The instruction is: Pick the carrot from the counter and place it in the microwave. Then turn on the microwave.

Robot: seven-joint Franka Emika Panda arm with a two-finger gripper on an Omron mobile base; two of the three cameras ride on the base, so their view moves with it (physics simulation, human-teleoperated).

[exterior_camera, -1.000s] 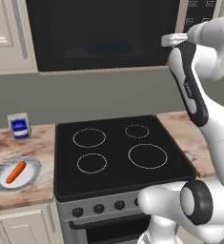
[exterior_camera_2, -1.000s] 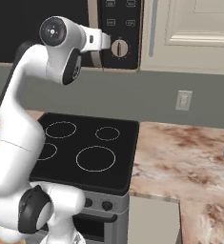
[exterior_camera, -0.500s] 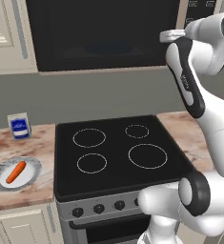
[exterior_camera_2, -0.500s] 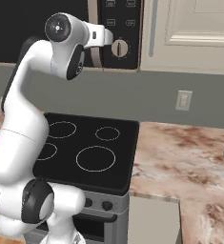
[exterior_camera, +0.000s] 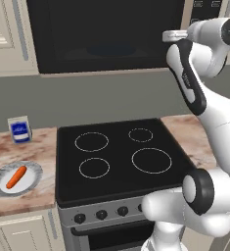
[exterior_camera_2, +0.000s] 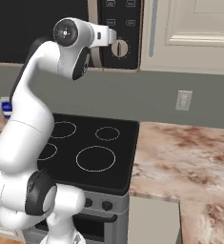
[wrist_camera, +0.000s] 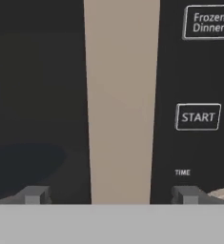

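The orange carrot (exterior_camera: 16,177) lies on a grey-and-white plate (exterior_camera: 31,171) on the pinkish counter (exterior_camera: 38,147), left of the stove and far from my arm. The black microwave (exterior_camera: 106,34) hangs above the stove. High up in front of it, my gripper (exterior_camera: 169,35) (exterior_camera_2: 114,36) is level with the silver knob (exterior_camera_2: 119,47). In the hand view the gripper (wrist_camera: 109,198) is open and empty. Its fingertips (wrist_camera: 35,194) straddle the beige door handle (wrist_camera: 120,100). The START button (wrist_camera: 198,116) lies to the right, the dark glass door (wrist_camera: 37,95) to the left.
The black stovetop (exterior_camera: 116,152) with white ring burners sits under the arm. A small blue-and-white carton (exterior_camera: 19,130) stands at the back of the left counter. Marbled counter (exterior_camera_2: 185,157) stretches right of the stove, with a wall outlet (exterior_camera_2: 182,100) above it.
My hand has crept slightly left and up, closer to the microwave's front. The jaws have stayed wide, and the carrot and plate have not moved.
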